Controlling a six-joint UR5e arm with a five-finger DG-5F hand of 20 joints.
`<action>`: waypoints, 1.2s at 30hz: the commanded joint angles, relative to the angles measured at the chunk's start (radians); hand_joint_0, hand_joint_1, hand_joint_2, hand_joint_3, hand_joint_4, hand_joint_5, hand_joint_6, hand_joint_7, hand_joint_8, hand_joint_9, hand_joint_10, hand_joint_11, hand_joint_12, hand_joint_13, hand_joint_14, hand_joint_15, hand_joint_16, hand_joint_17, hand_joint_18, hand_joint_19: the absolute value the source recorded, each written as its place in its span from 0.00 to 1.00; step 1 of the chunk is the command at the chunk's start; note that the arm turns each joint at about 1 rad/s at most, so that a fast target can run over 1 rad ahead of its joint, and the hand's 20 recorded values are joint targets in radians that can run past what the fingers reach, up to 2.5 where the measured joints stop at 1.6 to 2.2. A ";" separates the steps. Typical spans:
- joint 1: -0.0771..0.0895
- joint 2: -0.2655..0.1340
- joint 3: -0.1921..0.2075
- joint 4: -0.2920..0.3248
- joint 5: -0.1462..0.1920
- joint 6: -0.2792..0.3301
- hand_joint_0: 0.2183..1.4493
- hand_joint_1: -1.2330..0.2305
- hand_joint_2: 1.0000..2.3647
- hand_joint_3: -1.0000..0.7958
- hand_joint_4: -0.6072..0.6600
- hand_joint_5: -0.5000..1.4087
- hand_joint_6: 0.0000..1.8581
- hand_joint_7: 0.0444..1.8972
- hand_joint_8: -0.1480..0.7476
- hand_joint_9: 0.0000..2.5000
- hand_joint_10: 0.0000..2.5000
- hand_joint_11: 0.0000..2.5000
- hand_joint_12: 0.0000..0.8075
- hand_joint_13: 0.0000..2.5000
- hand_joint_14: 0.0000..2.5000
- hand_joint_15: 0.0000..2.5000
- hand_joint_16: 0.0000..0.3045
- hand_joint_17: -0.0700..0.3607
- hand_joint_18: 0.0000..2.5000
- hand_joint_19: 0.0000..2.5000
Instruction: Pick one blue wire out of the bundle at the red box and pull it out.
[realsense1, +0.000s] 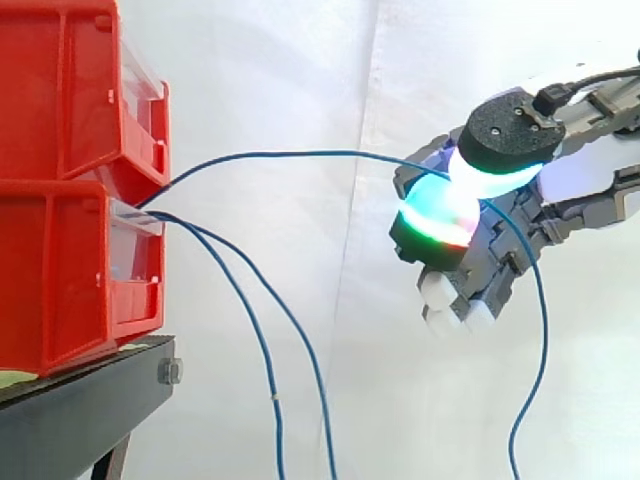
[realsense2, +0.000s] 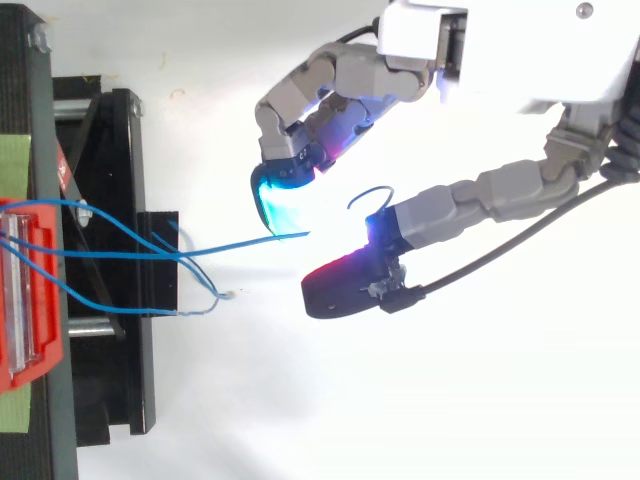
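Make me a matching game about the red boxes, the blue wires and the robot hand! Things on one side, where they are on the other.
Things:
1. red bins
2. top blue wire
3. lower blue wires
4. black stand

Places:
A. hanging down loose
B. under the bins
C. stacked one on the other
D. pinched by the hand

Pairs: 1-C, 2-D, 3-A, 4-B

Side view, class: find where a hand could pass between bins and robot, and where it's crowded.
Free: above the held blue wire; below it, between the hanging wires and the hand. Crowded: the red bins' front, where wires bunch.
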 joint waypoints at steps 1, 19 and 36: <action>0.001 0.000 -0.001 0.004 0.001 -0.001 0.28 0.34 0.01 0.50 0.48 0.25 0.47 0.54 0.47 0.34 0.00 0.04 0.57 0.25 0.00 0.11 0.19 0.47 0.25 0.13; 0.001 0.000 -0.002 0.004 0.001 -0.001 0.28 0.34 0.01 0.50 0.48 0.25 0.47 0.54 0.47 0.35 0.00 0.05 0.57 0.26 0.00 0.13 0.19 0.46 0.25 0.13; 0.001 0.000 -0.004 0.004 0.001 -0.002 0.29 0.34 0.01 0.50 0.48 0.25 0.47 0.53 0.47 0.36 0.00 0.06 0.57 0.27 0.00 0.14 0.19 0.46 0.25 0.13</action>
